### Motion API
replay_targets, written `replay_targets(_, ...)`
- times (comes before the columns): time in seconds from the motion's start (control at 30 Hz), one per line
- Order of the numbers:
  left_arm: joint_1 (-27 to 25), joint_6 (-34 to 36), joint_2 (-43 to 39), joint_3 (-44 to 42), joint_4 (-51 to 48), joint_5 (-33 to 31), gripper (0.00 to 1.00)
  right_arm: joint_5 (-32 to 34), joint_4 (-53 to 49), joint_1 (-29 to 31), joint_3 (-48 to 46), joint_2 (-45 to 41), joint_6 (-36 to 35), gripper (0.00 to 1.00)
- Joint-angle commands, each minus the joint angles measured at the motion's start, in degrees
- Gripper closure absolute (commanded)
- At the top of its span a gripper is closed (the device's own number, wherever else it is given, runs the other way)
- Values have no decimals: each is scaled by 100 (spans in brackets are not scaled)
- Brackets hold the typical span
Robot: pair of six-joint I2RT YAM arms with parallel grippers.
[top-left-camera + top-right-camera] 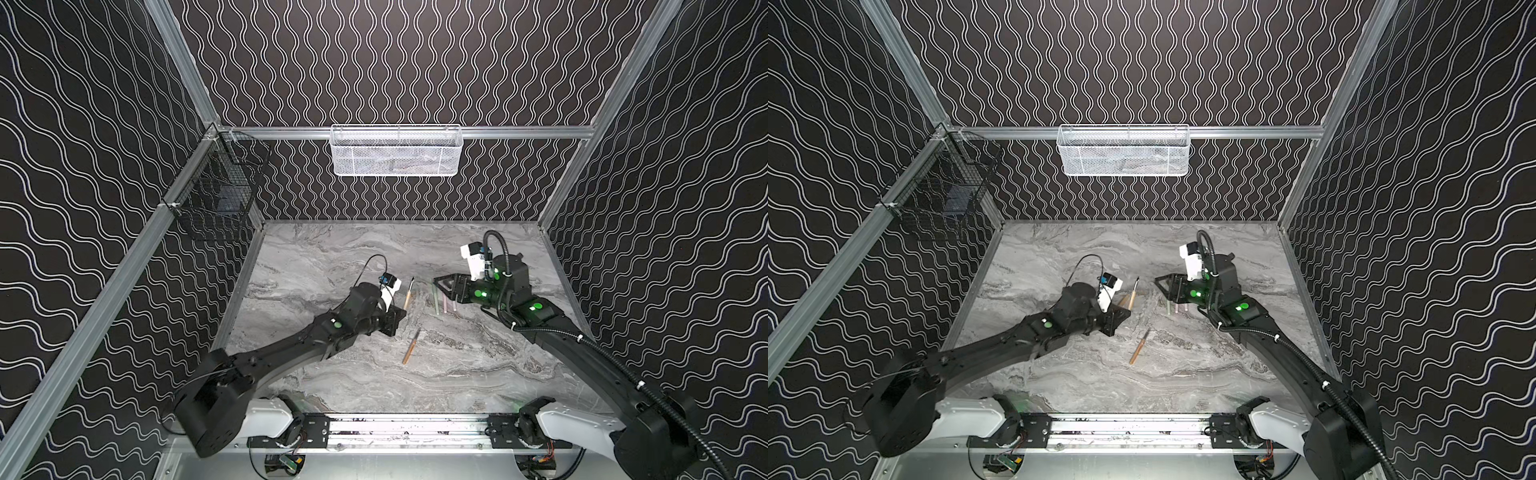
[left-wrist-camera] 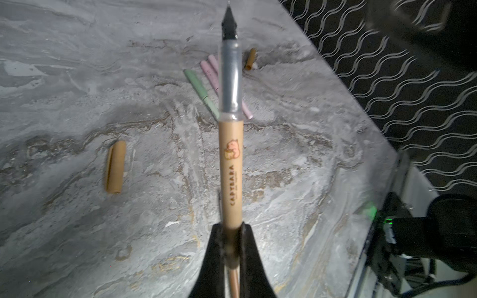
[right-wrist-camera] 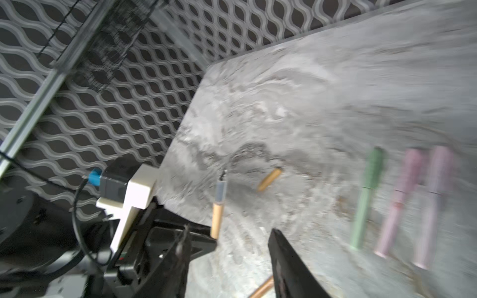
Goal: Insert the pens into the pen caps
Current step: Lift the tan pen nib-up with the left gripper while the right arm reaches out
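**Top views:** In both top views the left gripper point(image 1: 401, 311) point(image 1: 1124, 312), left of centre, has its jaws clamped on the lower end of a thin tan-orange pen point(image 1: 409, 293) with a dark pointed tip. The pen is raised over the grey marbled counter point(image 1: 332, 257). A second tan-orange pen point(image 1: 411, 347) lies on the counter lower in the frame. Right of centre, the right gripper point(image 1: 438, 284) hangs above a pale green pen point(image 1: 436, 299) and two pale pink pens point(image 1: 444, 303) lying side by side.

**Left wrist view:** The held pen runs up the middle of the frame, with CAPYBARA printed on its barrel. A short tan-orange cap point(image 2: 115, 167) lies at centre left. A second tan-orange cap point(image 2: 251, 59) lies near the top, beside the pink pens.

**Right wrist view, blurred:** The right gripper's jaws stand apart over the counter. The green and pink pens lie at right.
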Motion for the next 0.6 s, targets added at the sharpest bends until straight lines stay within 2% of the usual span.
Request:
replay_targets(0.0, -8, -352, -314, -280, 1101, 330, 100, -317, 339, 331, 250, 188, -64, 45)
replay_targets(0.23, 2, -184, -837, -290, 739, 290, 100, -215, 498, 624, 425, 539, 250, 47)
replay_targets(0.43, 2, -198, -826, -280, 791, 481, 100, -382, 554, 778, 543, 781, 375, 59)
replay_targets(0.57, -1, -193, -799, -288, 854, 667, 100, -342, 648, 787, 538, 831, 469, 75)
